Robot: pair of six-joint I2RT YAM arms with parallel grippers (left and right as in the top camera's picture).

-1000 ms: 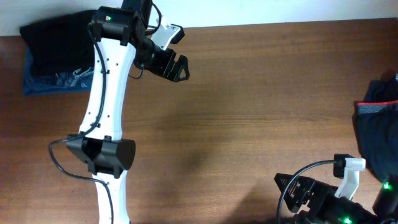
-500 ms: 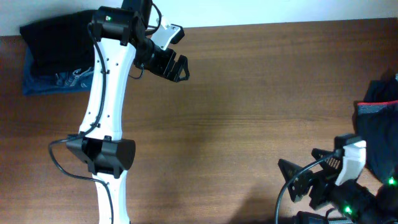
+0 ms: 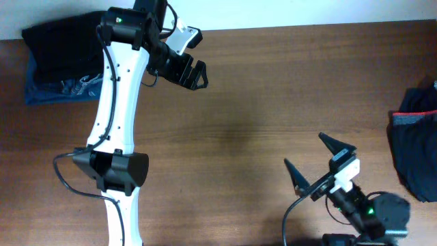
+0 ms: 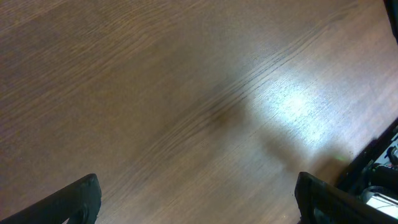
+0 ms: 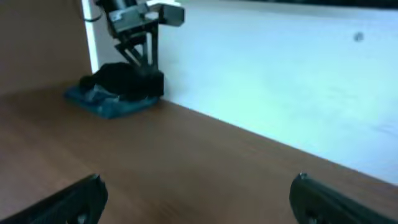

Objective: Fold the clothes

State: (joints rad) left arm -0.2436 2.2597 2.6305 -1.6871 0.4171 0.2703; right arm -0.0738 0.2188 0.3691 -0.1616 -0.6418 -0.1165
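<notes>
A folded stack lies at the table's far left corner: a black garment (image 3: pixel 61 41) on top of faded blue jeans (image 3: pixel 58 90). The stack also shows in the right wrist view (image 5: pixel 118 90), far off. A dark garment with a reddish band (image 3: pixel 413 133) lies at the right edge. My left gripper (image 3: pixel 193 74) is open and empty, above bare wood to the right of the stack; in its wrist view (image 4: pixel 196 199) only wood lies between the fingers. My right gripper (image 3: pixel 317 160) is open and empty near the front right, left of the dark garment; its wrist view (image 5: pixel 196 193) shows bare wood.
The brown wooden table (image 3: pixel 273 89) fills the view. A white wall (image 5: pixel 280 81) runs along its far edge. The left arm's white links and black base (image 3: pixel 116 171) stand at the front left.
My right gripper has come away from the front edge, swung round and moved up-table to the left of the dark garment, fingers open. The left arm has not moved.
</notes>
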